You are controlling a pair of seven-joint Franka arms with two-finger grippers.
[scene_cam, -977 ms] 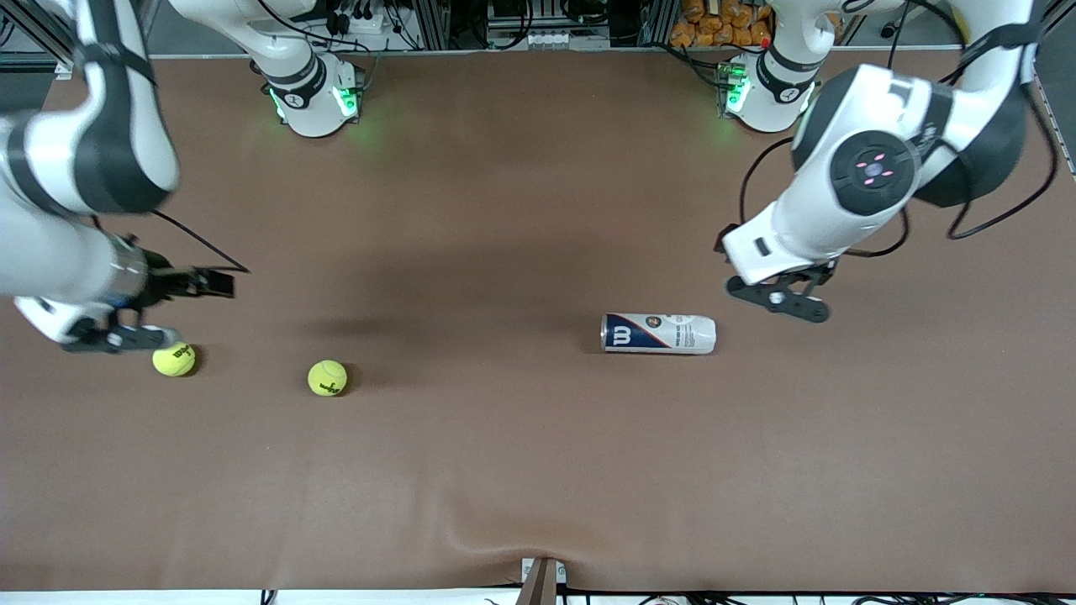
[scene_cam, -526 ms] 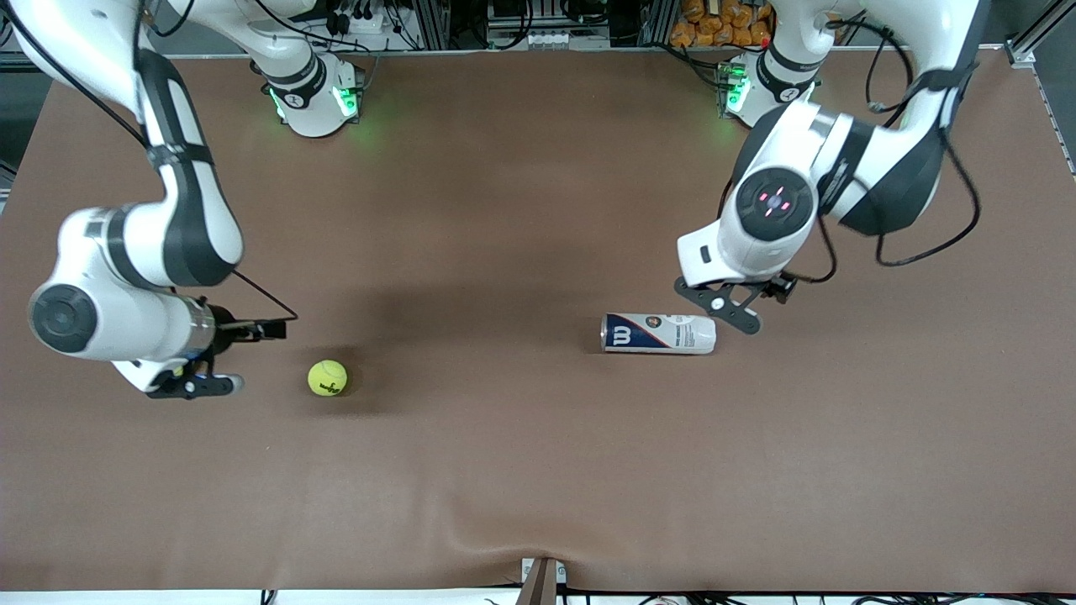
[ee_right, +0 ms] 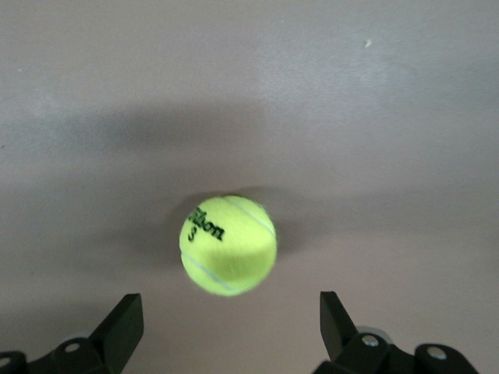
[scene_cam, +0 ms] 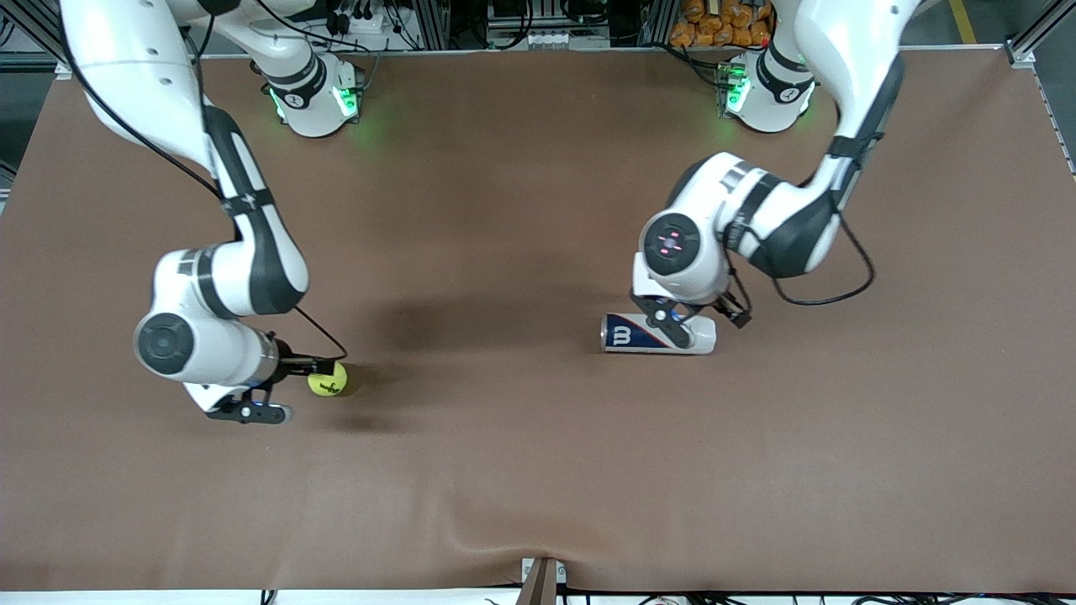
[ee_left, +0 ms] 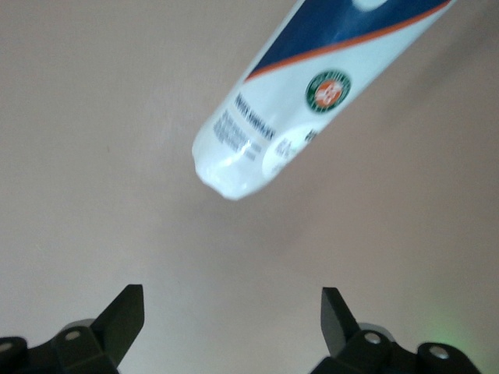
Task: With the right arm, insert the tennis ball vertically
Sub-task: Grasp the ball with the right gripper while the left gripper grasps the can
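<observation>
The brown desk (scene_cam: 538, 470) carries a blue-and-white ball can (scene_cam: 657, 334) lying on its side, marked with a white "W" and a round orange-and-green emblem. The yellow tennis ball (scene_cam: 328, 378), printed "Wilson 3", lies toward the right arm's end. The right gripper (ee_right: 226, 331), spread wide and empty, has swung in over it. The left gripper (ee_left: 230, 327), also wide, has moved over the can.

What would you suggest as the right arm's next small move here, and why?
Probably lower the right gripper over the tennis ball and close. Its fingers stand open with the ball lying free on the table just ahead of them, ungrasped, while the can lies on its side.
</observation>
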